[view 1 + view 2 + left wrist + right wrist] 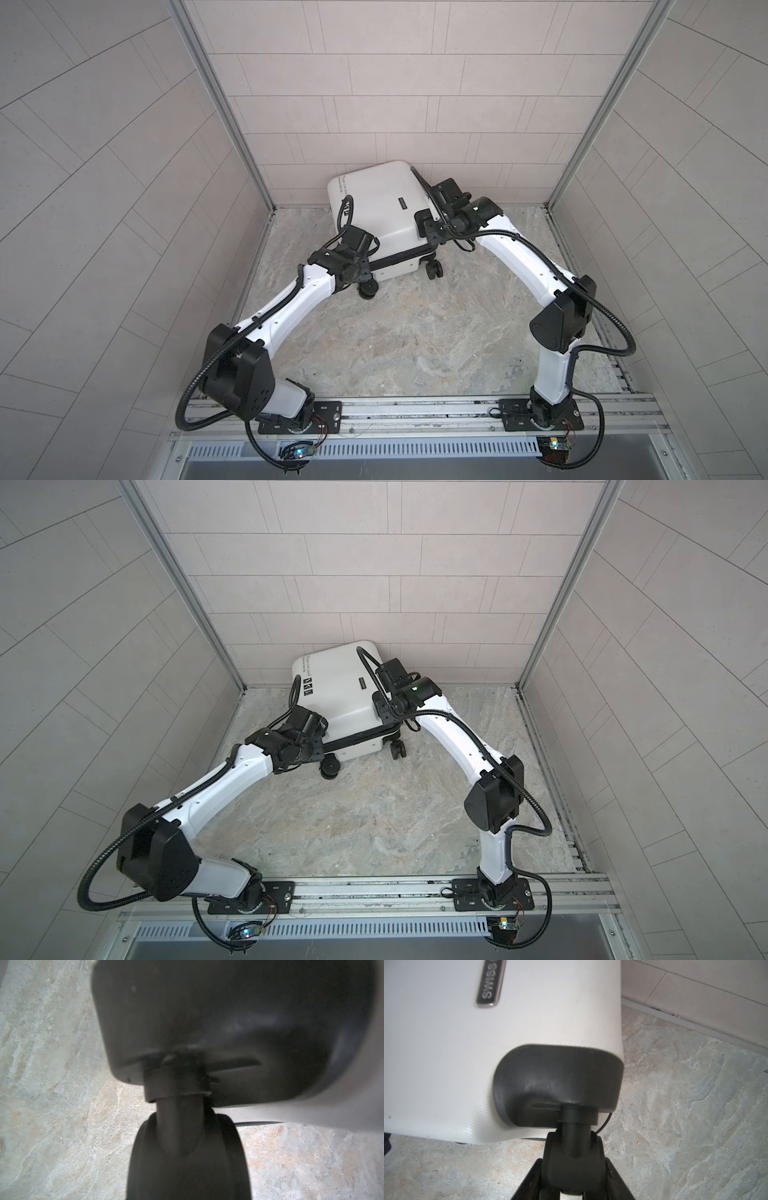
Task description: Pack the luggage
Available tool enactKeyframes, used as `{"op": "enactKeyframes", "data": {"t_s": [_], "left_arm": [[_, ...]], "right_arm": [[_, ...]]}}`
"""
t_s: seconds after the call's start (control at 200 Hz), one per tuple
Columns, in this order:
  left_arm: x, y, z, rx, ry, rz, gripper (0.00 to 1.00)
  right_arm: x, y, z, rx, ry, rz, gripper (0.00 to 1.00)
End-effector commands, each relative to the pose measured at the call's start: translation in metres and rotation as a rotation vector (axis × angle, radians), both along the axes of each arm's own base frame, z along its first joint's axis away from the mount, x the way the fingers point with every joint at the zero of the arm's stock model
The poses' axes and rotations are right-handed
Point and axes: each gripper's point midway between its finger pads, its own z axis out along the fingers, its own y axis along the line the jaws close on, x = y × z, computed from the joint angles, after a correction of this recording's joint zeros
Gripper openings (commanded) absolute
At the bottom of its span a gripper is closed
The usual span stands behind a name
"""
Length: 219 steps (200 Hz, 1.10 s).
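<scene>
White hard-shell suitcase [374, 208] laid on marbled stone tabletop [415, 332], right claw [572, 1167] closed around black caster wheel [573, 1147], left claw [360, 271] placed at second wheel [368, 289], its grip not discernible

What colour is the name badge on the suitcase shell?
The oblong badge is black with silver letters; the right wrist view shows it best.

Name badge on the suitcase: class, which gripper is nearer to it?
Right. The right gripper is at the wheel nearest the name badge; the left gripper at the far corner.
</scene>
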Motion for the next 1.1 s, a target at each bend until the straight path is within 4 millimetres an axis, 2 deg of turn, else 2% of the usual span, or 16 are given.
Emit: {"op": "enactKeyframes", "data": {"t_s": [0.0, 0.135, 0.365, 0.48, 0.54, 0.6, 0.705, 0.76, 0.871, 0.981, 1.091], "left_arm": [[0.014, -0.007, 0.044, -0.043, -0.175, -0.023, 0.09], [0.015, -0.006, 0.044, -0.040, -0.184, -0.023, 0.09], [0.014, -0.008, 0.029, -0.040, -0.157, -0.029, 0.08], [0.013, -0.007, 0.024, -0.034, -0.149, -0.024, 0.08], [0.013, -0.006, 0.023, -0.030, -0.149, -0.020, 0.10], [0.011, -0.004, 0.023, -0.027, -0.150, -0.016, 0.20], [0.009, -0.002, 0.028, -0.028, -0.162, -0.011, 0.50], [0.008, -0.001, 0.034, -0.029, -0.173, -0.012, 0.58], [0.002, 0.004, 0.049, -0.034, -0.202, -0.009, 0.65], [-0.005, 0.011, 0.064, -0.048, -0.224, -0.006, 0.70], [-0.013, 0.020, 0.069, -0.069, -0.225, 0.005, 0.73]], "right_arm": [[0.015, 0.026, 0.023, 0.080, -0.087, 0.049, 0.36], [0.020, 0.026, 0.005, 0.064, -0.055, 0.042, 0.35], [0.021, 0.022, -0.025, 0.043, -0.006, 0.029, 0.33], [0.020, 0.020, -0.033, 0.041, 0.007, 0.026, 0.33], [0.019, 0.020, -0.035, 0.043, 0.009, 0.025, 0.37], [0.018, 0.019, -0.037, 0.041, 0.011, 0.022, 0.44], [0.016, 0.017, -0.036, 0.047, 0.005, 0.020, 0.67], [0.014, 0.016, -0.032, 0.054, -0.004, 0.021, 0.77], [0.008, 0.011, -0.020, 0.072, -0.030, 0.021, 0.88], [0.003, 0.006, -0.008, 0.089, -0.051, 0.025, 0.93], [-0.005, 0.000, 0.001, 0.094, -0.063, 0.031, 0.95]]}}
